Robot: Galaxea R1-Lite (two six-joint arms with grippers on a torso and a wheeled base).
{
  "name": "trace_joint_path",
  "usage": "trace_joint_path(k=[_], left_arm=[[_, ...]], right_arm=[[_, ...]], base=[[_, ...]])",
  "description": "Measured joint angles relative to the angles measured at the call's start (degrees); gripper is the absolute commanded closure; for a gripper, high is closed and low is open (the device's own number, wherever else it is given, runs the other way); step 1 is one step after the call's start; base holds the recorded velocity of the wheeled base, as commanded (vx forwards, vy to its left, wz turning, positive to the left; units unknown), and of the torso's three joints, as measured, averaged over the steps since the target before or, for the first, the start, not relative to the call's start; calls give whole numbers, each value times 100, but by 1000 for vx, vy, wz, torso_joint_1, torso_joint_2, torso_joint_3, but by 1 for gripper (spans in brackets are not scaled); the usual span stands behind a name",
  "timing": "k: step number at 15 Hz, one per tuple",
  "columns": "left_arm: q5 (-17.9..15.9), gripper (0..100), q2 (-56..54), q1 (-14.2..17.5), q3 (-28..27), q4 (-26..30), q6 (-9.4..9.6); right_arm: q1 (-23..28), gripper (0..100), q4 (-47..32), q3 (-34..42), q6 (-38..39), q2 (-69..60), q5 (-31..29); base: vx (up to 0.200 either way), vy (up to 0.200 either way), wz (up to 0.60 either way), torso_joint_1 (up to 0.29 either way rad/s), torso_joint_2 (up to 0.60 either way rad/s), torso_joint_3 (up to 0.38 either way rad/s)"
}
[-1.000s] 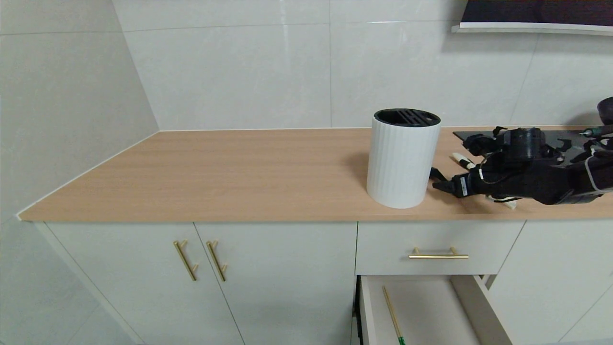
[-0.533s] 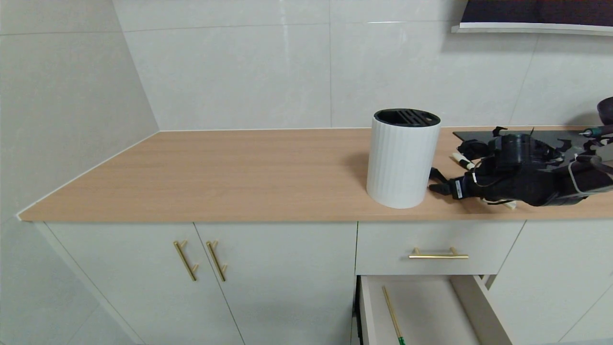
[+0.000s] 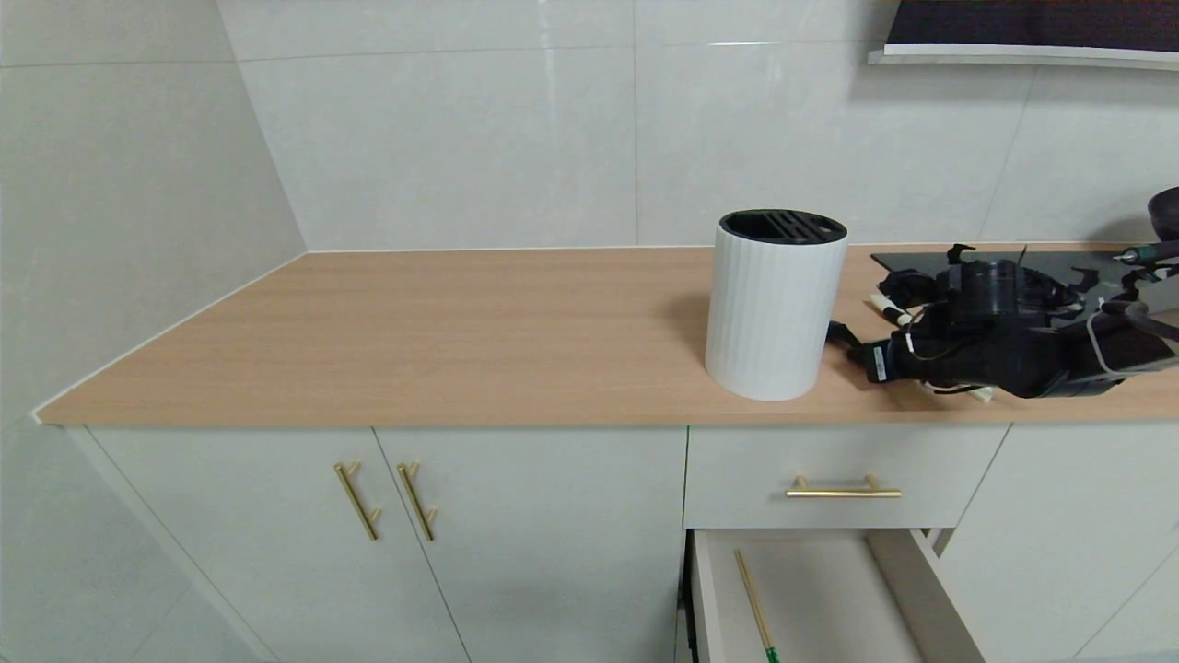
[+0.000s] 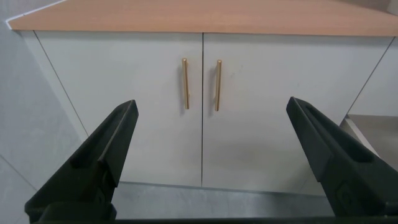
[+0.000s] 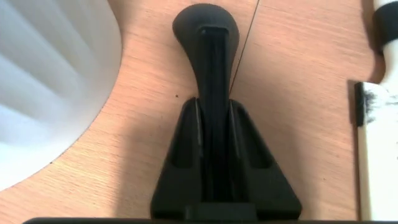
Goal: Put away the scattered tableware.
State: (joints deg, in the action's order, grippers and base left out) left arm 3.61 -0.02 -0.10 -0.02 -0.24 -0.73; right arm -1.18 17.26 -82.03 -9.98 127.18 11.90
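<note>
One right pincer [image 3: 843,339], closed, sits beside the white holder [image 3: 774,308].

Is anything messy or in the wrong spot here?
Yes. A white and black utensil lies loose on the counter beside the white holder, not in it. The lower drawer hangs open with one chopstick inside.

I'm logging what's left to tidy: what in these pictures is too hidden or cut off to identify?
Head view: white-handled utensil, mostly behind the right arm; type unclear.
Head view: pale item under that arm, just a tip shows.
Head view: chopstick in the open drawer, cut off by the lower edge.
Right wrist view: white-and-black piece, cut off by the frame edge.
</note>
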Motion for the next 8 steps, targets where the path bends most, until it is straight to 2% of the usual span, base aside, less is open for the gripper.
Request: trace_joint_path(k=[4, 8], left_arm=[[-2, 0, 0, 0, 2, 0, 0], [0, 0, 0, 0, 2, 0, -2]], right_arm=[[-27, 100, -108, -46, 422, -119, -158], [-27, 100, -846, 17, 1006, -673, -577]], base=[[0, 0, 0, 0, 0, 0], [0, 0, 0, 0, 0, 0]])
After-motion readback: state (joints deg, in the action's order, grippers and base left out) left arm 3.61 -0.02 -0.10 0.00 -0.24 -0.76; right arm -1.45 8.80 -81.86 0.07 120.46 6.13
